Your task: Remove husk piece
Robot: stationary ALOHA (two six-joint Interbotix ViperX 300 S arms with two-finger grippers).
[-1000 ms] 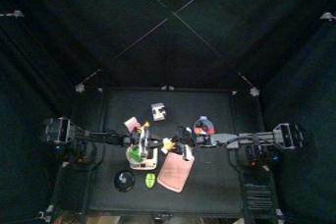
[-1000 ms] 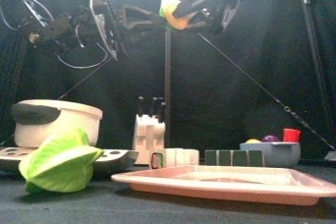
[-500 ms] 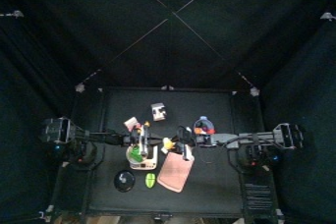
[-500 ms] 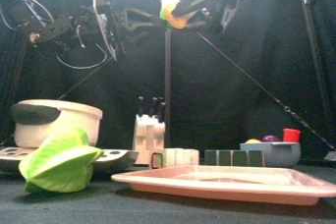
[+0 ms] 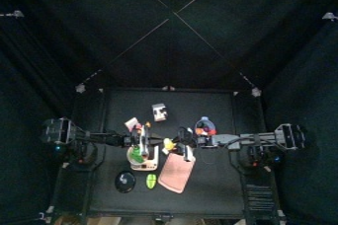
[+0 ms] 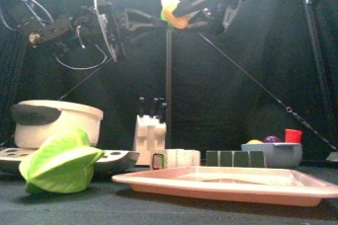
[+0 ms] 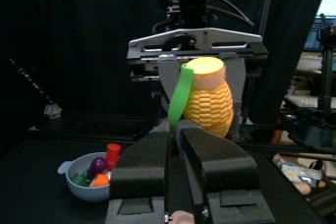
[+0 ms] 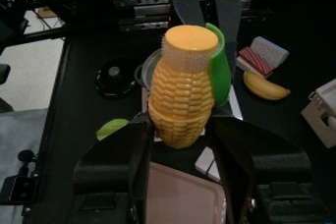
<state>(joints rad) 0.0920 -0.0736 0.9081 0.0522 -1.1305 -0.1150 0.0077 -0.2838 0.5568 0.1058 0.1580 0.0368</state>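
**Husk strip pinched, corn held aloft**

Right gripper (image 8: 178, 154) clamps the corn cob (image 8: 182, 90) upright, high above the tabletop. The husk piece (image 7: 178, 105) hangs down the cob's side, facing the left gripper (image 7: 187, 149), which grips its lower end. Strip's long axis follows the cob's.

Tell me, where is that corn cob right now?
The corn cob is held up in the air over the table's middle, clamped in the right gripper, with the left gripper closing on the green husk piece along its side.

Pink tray (image 6: 224, 182) front; rice cooker (image 6: 55, 122) behind lettuce (image 6: 59, 165).
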